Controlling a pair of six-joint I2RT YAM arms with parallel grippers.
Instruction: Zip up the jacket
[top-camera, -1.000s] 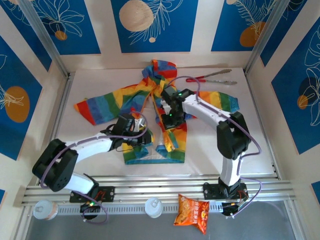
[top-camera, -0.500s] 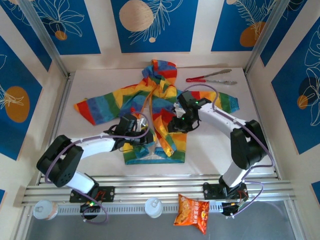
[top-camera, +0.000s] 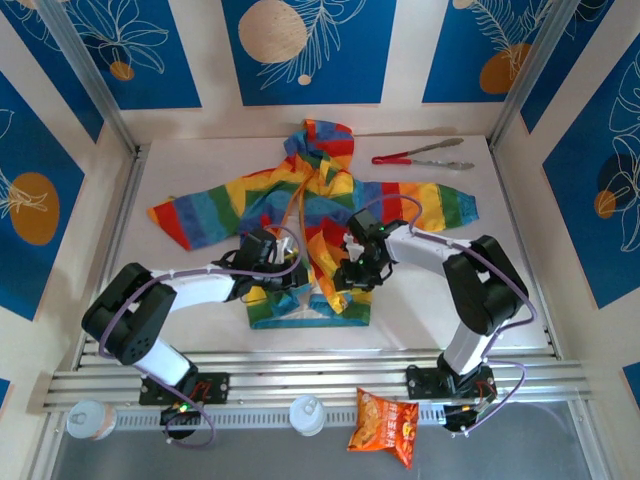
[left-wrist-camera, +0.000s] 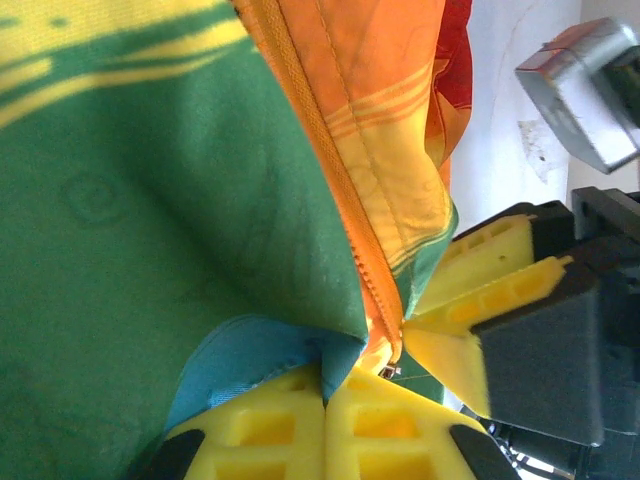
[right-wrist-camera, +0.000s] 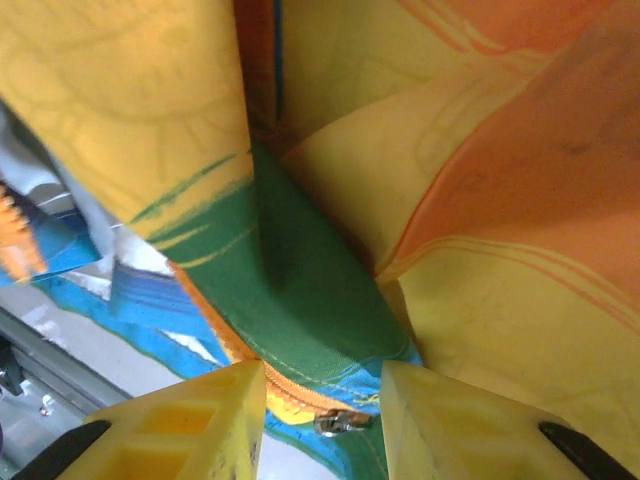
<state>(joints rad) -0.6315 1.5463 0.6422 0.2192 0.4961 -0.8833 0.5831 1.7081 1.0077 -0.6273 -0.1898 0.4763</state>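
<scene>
From above, I have the jacket (top-camera: 310, 215) lying flat in the middle of the desk (top-camera: 180, 160), hood away from me and sleeves out to both sides, front open down to the hem, with a pair of tongs (top-camera: 420, 158) well apart at the far right. My left tool (top-camera: 285, 283) and right tool (top-camera: 352, 278) are both down at the bottom of the front opening, close to each other. On the left wrist camera, the left tool's fingers are pressed together, pinching the blue hem fabric right at the foot of the orange zipper (left-wrist-camera: 340, 200), and the right tool's yellow finger sits just beside it. On the right wrist camera, the right tool's fingers are spread, and the small metal slider (right-wrist-camera: 340, 422) lies between them, apparently untouched on either side. So I judge I'm at the grab-the-slider step, hem anchored, zip not yet started. Next I need to close squarely on that slider without catching loose cloth, then pull toward the hood while the left hand holds the hem taut.
</scene>
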